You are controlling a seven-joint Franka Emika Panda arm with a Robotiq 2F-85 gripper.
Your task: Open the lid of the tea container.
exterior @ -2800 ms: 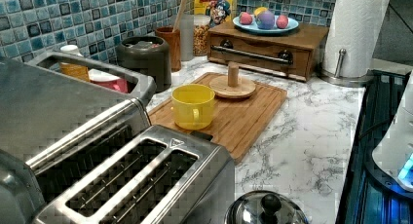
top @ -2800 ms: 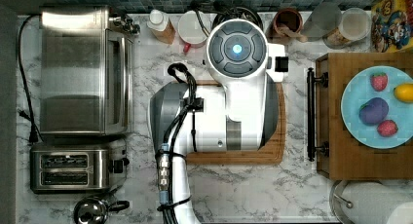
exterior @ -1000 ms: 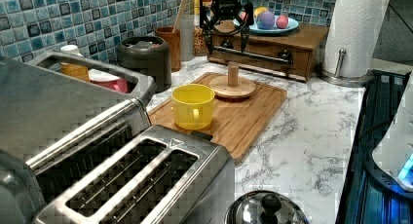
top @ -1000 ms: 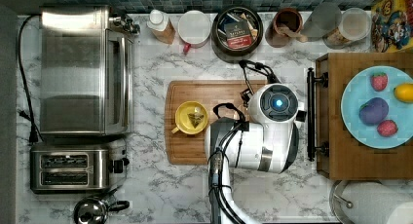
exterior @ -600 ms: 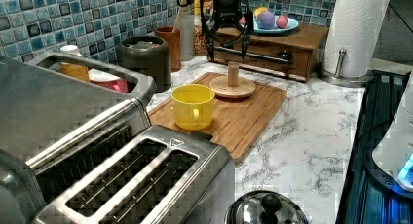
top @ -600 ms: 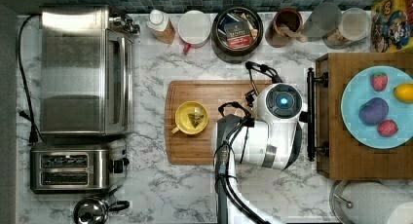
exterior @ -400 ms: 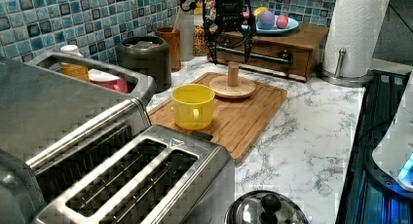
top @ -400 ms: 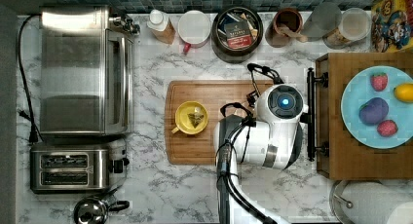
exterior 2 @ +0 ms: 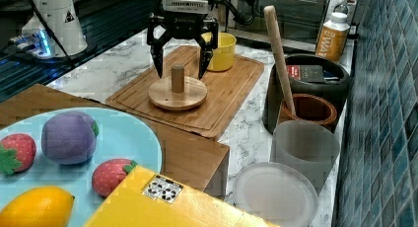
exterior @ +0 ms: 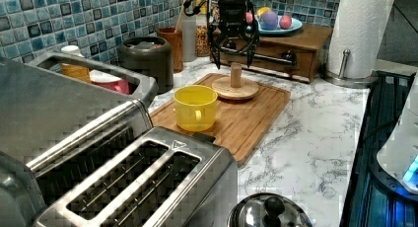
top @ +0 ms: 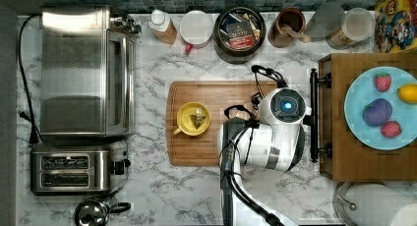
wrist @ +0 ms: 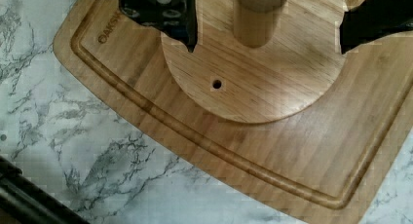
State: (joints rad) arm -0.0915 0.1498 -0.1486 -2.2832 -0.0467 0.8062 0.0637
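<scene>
The lid (exterior: 235,90), a round light-wood disc with an upright peg, lies flat on the cutting board (exterior: 246,121); I also see the lid (exterior 2: 177,96) from the right and close up (wrist: 253,92). My gripper (exterior: 232,60) hangs open just over it, one finger on each side of the peg, touching neither peg nor disc (exterior 2: 180,71) (wrist: 265,44). The tea container (top: 217,35), a black round canister, stands uncovered at the back by the tiled wall with packets showing inside. The canister (exterior: 148,59) is well apart from the gripper.
A yellow mug (top: 193,119) with a tea bag sits on the board in the top view's left half. A brown jar (exterior 2: 309,111) with a wooden spoon stands beside the canister. A wooden stand (top: 354,152) carrying a blue fruit plate flanks the board; toaster oven (top: 83,71) opposite.
The arm swung from over the back of the counter to the board's end near the fruit stand. The gripper came down, open, around the lid's peg. The lid has not moved.
</scene>
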